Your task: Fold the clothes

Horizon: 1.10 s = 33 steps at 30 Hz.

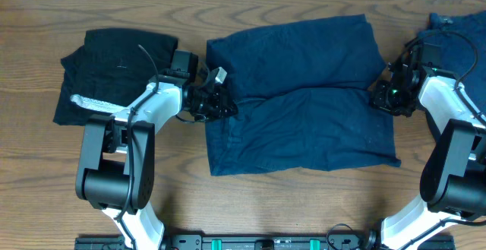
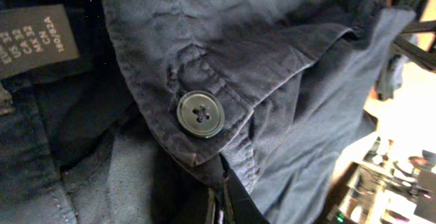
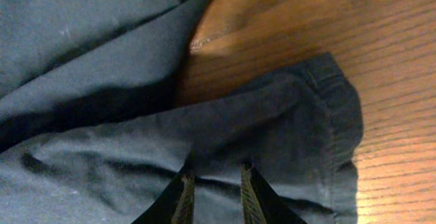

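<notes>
Lying flat at the middle of the table, the navy shorts run with their long axis left to right. The waist is at the left, as the button and size label in the left wrist view tell us, and the leg hems are at the right.

The coming move, as we judge it, turns on this: each arm sits at its own short end of the garment, so a fold along that axis brings one end over the other. The left gripper is right at the waistband edge. Only the dark tips show low in its own view among the cloth, and we cannot tell whether it has hold. The right gripper is at the hem end, its fingers standing apart on the cloth with nothing visibly pinched.

Further out, a black garment with a whitish band lies by the left arm, and another navy piece lies at the far right edge. We see no bin or basket.
</notes>
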Available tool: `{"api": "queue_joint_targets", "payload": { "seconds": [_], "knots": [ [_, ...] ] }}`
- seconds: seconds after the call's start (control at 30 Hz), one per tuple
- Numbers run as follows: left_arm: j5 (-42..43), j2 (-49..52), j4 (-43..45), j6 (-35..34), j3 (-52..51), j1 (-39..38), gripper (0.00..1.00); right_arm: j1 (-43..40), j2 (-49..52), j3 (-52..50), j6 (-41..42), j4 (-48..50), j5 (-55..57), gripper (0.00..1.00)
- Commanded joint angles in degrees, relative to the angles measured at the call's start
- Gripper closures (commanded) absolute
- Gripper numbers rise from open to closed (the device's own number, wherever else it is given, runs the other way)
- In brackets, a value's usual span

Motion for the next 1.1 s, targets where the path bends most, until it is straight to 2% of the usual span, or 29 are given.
{"api": "queue_joint_targets", "payload": {
  "seconds": [0.0,0.07,0.13,0.4,0.47,0.77,1.07],
  "knots": [
    [3.08,-0.81,-0.57,0.55,-0.17,1.18,0.94,0.22,-0.37,-0.33,-3.89,-1.05,-1.27,0.72],
    [3.08,-2.03,-0.63,0.57,-0.11,1.9,0.94,-0.26,-0.37,-0.09,-6.1,-2.51,-3.15,0.58],
    [3.06,-3.45,-0.66,0.57,-0.11,2.58,0.94,-1.38,-0.37,0.39,-6.23,-3.67,-4.63,0.53],
    [0.72,-7.19,-1.9,0.83,-0.11,3.96,0.94,-8.94,-0.37,0.76,-8.15,-0.72,-22.73,0.52],
    [-1.44,-7.19,-3.41,0.83,-0.11,3.96,0.94,-10.12,-0.37,0.76,-8.2,-0.02,-22.97,0.53],
    [-23.23,-7.17,-12.9,1.66,-0.24,3.93,0.94,-11.87,-0.33,0.72,-8.98,0.85,-19.08,0.52],
    [-26.21,-5.77,-12.92,1.64,-0.28,3.74,0.94,-11.08,0.61,0.68,-9.03,0.83,-20.41,0.52]
  ]
}}
